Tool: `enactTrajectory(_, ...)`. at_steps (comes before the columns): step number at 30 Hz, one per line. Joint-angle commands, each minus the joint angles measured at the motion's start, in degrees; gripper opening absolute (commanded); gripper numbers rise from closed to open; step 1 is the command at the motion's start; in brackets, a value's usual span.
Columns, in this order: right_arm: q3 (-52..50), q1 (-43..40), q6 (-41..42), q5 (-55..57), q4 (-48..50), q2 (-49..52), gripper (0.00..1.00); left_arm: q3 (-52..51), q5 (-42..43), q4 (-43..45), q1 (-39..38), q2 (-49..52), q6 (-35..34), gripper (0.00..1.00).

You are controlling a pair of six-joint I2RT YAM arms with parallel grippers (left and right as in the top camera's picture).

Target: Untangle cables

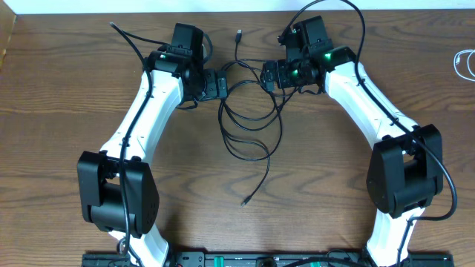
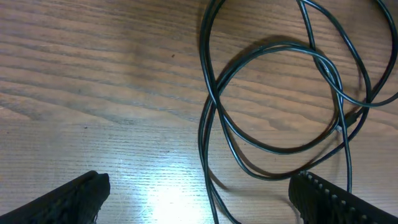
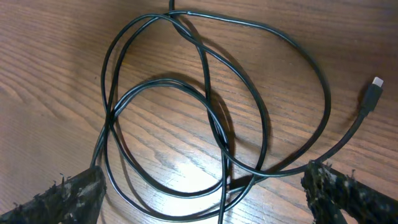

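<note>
The black cables (image 1: 249, 111) lie in overlapping loops on the wood table, between my two grippers. One plug end (image 1: 239, 35) points to the far edge and another (image 1: 245, 202) trails toward the front. My left gripper (image 1: 220, 86) stands open at the tangle's left side. In its wrist view the black cables (image 2: 273, 93) loop ahead and two strands (image 2: 208, 186) run between the wide fingers (image 2: 81, 199). My right gripper (image 1: 266, 76) is open at the tangle's upper right. Its wrist view shows the loops (image 3: 211, 118) crossing between its fingers (image 3: 348, 196) and a plug (image 3: 373, 93). Nothing is held.
A thin white cable (image 1: 465, 63) curls at the table's far right edge. Thicker black wires (image 1: 126, 41) run along both arms. The table's back edge (image 1: 237, 9) lies just beyond the grippers.
</note>
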Motion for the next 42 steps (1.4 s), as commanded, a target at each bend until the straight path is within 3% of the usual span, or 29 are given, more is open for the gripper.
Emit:
enactTrajectory(1,1.11,-0.31,-0.63,0.44,0.2,-1.01,0.99,-0.35,-0.66,0.26,-0.09,0.46,0.11,0.98)
enactTrajectory(22,1.14,-0.31,-0.61,0.42,-1.29,-1.01,0.99,-0.35,-0.7,0.26,-0.07,0.46,0.11,0.98)
enactTrajectory(30,1.14,-0.42,-3.67,2.23,-3.1,-3.82,0.99,-0.35,-0.7,0.28,-0.07,0.46,0.11,0.98)
enactTrajectory(42,1.14,-0.31,-1.46,3.89,-4.17,-8.7,0.99,-0.35,-0.7,0.26,-0.07,0.46,0.11,0.98)
